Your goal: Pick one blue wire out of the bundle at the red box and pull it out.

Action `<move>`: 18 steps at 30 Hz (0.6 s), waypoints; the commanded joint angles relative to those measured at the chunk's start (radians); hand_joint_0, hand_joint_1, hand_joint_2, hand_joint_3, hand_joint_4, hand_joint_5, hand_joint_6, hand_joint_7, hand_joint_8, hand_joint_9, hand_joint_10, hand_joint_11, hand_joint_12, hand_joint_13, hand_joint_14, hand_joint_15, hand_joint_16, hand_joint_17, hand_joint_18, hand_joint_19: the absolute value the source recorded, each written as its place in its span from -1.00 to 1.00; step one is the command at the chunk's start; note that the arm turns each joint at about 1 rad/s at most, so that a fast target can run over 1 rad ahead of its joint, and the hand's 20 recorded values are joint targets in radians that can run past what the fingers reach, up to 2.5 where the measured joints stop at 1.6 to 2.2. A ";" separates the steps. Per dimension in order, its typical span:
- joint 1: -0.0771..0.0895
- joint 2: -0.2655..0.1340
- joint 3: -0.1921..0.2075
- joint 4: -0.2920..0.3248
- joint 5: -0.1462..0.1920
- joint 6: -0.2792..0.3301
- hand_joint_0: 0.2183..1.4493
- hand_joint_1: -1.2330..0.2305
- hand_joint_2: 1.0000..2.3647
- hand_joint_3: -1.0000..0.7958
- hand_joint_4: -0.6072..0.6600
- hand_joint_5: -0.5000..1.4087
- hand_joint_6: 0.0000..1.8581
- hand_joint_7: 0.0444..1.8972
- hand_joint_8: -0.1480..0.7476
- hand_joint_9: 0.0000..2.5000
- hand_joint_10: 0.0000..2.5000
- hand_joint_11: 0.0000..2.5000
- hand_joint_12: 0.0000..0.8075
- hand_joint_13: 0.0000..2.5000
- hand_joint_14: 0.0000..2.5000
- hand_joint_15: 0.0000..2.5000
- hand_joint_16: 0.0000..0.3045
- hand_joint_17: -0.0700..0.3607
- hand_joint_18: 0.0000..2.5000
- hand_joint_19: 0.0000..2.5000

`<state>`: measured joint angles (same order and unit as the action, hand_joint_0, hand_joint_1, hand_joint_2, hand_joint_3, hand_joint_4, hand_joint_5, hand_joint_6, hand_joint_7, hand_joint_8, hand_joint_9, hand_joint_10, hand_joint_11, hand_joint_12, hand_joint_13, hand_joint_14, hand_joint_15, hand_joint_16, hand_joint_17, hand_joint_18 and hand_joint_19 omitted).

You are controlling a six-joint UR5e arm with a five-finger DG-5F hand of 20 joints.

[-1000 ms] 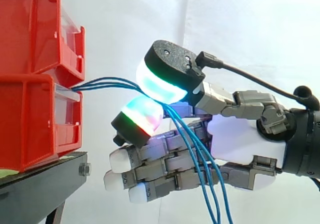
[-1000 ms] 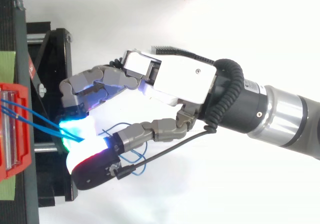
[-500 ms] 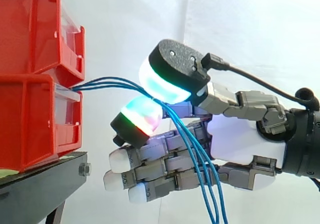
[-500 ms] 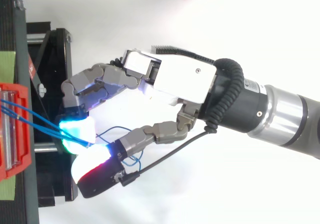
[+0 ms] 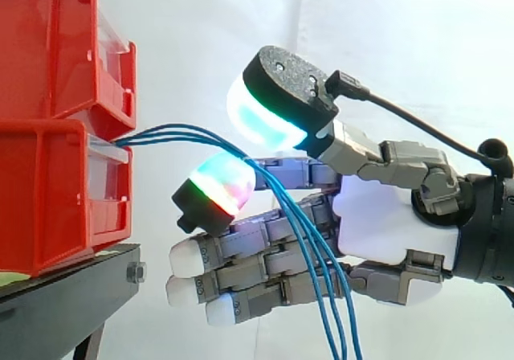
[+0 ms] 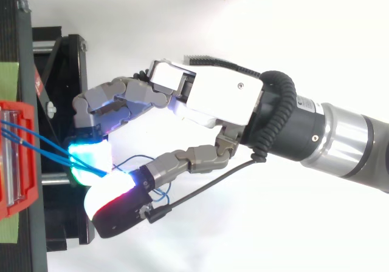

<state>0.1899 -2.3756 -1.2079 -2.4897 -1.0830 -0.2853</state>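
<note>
The hand (image 5: 393, 223) comes in from the right in the side view and stands in front of the red box (image 5: 56, 191), close to it but not touching. This red box is the lower one; a second red bin (image 5: 48, 55) sits directly on top of it, and both rest on the black stand (image 5: 64, 296), w/ the white curtain (image 5: 401, 38) behind.

The blue wires (image 5: 173, 135) leave the front of the red box at its clear insert, all together as a thin bundle. They run to the right approx. level, then bend down and pass btw. the thumb pad (image 5: 265, 119) above, which glows cyan, and one finger pad (image 5: 218, 182) below, which glows green and red. After this they cross in front of the other fingers and hang down out of the bottom edge of the side view.

The hand is released: thumb pad and finger pad stand apart, the wires go through the gap and lie just beside the lower pad, and nothing clamps them. The other fingers are nearly straight, one under the other, pointing to the box.

In the top view the hand (image 6: 213, 99) reaches left, and the blue wires (image 6: 48, 153) stretch from the box to the glowing pads; a small loop of wire shows beside the thumb.
</note>
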 commanded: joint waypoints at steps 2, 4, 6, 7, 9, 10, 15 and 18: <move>0.000 -0.001 -0.001 0.000 0.000 0.000 -0.60 -0.13 -1.00 -0.44 0.21 -0.53 -0.46 0.30 -0.18 -0.15 -0.99 -0.65 -0.15 -0.49 -0.99 -0.71 -0.63 -0.08 -0.66 -0.58; 0.000 -0.001 0.001 0.000 0.000 0.000 -0.53 -0.11 -1.00 -0.44 0.18 -0.53 -0.46 0.32 -0.21 -0.15 -0.98 -0.64 -0.19 -0.49 -0.99 -0.70 -0.65 -0.12 -0.68 -0.56; 0.000 -0.001 0.001 0.000 0.000 0.000 -0.51 -0.11 -1.00 -0.44 0.15 -0.53 -0.46 0.32 -0.22 -0.14 -0.99 -0.64 -0.20 -0.49 -0.99 -0.70 -0.66 -0.13 -0.69 -0.56; 0.000 0.001 -0.001 0.000 0.000 0.000 -0.49 -0.12 -0.99 -0.37 0.15 -0.53 -0.46 0.32 -0.23 -0.15 -0.99 -0.64 -0.21 -0.50 -0.99 -0.70 -0.67 -0.14 -0.69 -0.56; 0.000 -0.001 -0.001 0.000 0.000 0.000 -0.46 -0.13 -0.99 -0.30 0.15 -0.53 -0.46 0.33 -0.24 -0.14 -0.99 -0.64 -0.22 -0.50 -0.99 -0.69 -0.67 -0.15 -0.69 -0.55; 0.000 -0.001 0.001 0.000 0.000 0.000 -0.46 -0.14 -0.98 -0.27 0.15 -0.53 -0.46 0.34 -0.24 -0.14 -0.99 -0.64 -0.22 -0.49 -0.99 -0.69 -0.67 -0.15 -0.69 -0.55; 0.000 -0.001 -0.001 -0.002 0.002 0.000 -0.41 -0.23 -0.98 -0.16 0.17 -0.53 -0.46 0.44 -0.19 -0.15 -0.98 -0.61 -0.18 -0.48 -0.99 -0.69 -0.66 -0.13 -0.67 -0.56; 0.000 -0.001 -0.001 -0.002 0.002 0.000 -0.40 -0.29 -0.98 -0.17 0.18 -0.56 -0.40 0.39 -0.19 -0.16 -0.98 -0.57 -0.19 -0.48 -0.99 -0.68 -0.67 -0.16 -0.67 -0.56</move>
<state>0.1902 -2.3758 -1.2083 -2.4906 -1.0819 -0.2853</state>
